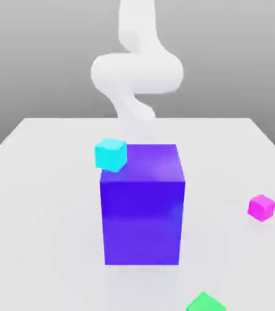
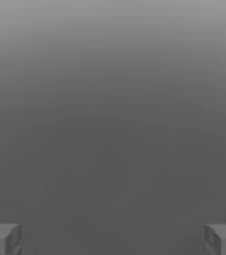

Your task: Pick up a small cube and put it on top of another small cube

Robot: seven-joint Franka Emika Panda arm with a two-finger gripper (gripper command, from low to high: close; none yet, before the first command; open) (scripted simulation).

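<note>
Green cube (image 1: 206, 303) nearest, apparently cut by frame, open table (image 1: 42, 218) around

- The big blue-purple block (image 1: 142, 222) looks smooth and faintly glossy, like plastic
- The pale worktop (image 1: 48, 212) looks smooth, with a soft sheen
- The white arm (image 1: 137, 73) looks smooth, like plastic

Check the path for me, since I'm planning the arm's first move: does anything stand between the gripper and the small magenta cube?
Possibly: the big blue-purple block stands left of the magenta cube in the exterior view, nearer that camera than the arm.
</note>
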